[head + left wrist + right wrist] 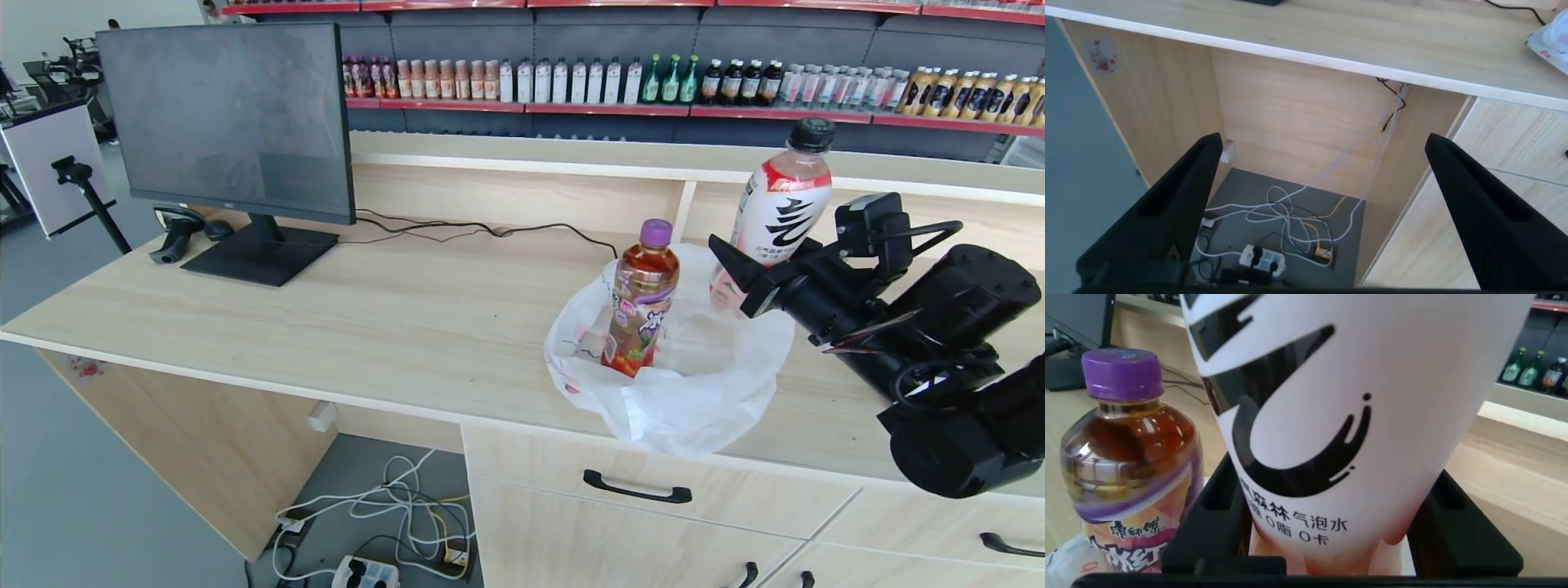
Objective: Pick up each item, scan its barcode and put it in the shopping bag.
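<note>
White-labelled, black-capped drink bottle point(782, 204) upright, clamped between right gripper point(740, 278) fingers. Purple-capped tea bottle point(641, 298) just beside gripper, standing inside plastic shopping bag point(702, 392) on counter point(408, 327). Left gripper point(1323, 140) fingers spread wide, below counter edge.

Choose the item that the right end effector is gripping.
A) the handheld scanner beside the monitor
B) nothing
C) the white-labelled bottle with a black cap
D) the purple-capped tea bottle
C: the right end effector is closed on the lower part of the white-labelled bottle, while the purple-capped tea bottle stands free in the shopping bag.
</note>
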Robot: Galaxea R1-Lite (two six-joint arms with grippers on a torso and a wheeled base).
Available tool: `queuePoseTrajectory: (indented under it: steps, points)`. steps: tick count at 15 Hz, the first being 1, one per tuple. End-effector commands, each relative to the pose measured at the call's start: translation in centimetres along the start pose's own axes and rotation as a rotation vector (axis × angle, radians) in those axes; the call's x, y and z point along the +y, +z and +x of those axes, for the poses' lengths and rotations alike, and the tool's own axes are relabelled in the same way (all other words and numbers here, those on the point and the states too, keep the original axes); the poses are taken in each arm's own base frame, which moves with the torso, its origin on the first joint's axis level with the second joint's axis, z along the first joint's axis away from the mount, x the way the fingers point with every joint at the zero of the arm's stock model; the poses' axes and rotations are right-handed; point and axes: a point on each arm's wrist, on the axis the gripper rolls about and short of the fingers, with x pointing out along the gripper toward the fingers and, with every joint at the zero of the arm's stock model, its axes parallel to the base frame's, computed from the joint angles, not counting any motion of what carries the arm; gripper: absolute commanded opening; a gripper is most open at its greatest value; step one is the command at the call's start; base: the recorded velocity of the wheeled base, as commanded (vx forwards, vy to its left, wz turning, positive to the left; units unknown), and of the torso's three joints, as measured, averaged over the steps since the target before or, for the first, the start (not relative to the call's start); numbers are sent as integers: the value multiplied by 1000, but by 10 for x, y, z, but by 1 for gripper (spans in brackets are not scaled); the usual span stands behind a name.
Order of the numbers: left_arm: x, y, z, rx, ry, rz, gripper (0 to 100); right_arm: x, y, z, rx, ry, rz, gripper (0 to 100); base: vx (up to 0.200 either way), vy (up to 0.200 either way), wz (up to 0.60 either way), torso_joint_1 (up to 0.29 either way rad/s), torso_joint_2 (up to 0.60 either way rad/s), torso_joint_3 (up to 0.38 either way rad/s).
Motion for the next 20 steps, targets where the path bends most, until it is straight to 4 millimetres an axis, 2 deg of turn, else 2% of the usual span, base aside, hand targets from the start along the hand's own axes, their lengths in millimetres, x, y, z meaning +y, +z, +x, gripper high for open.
queuePoseTrajectory:
  steps: [1,3,6,12,16,20]
  points:
    - [0,0,0,0,2,-6,100,8,-7,6,7,22,12,0,0,0,0,0,0,0]
    - [0,0,0,0,1,-6,100,22,-6,8,3,59,29,0,0,0,0,0,0,0]
    - [0,0,0,-2,2,-8,100,26,-14,7,29,70,50,0,0,0,0,0,0,0]
    - [0,0,0,-2,1,-8,100,19,-30,4,81,48,52,0,0,0,0,0,0,0]
    - [0,0,0,-2,1,-8,100,12,-48,-2,142,28,56,0,0,0,0,0,0,0]
    - [0,0,0,-2,2,-8,100,11,-55,-1,157,25,58,0,0,0,0,0,0,0]
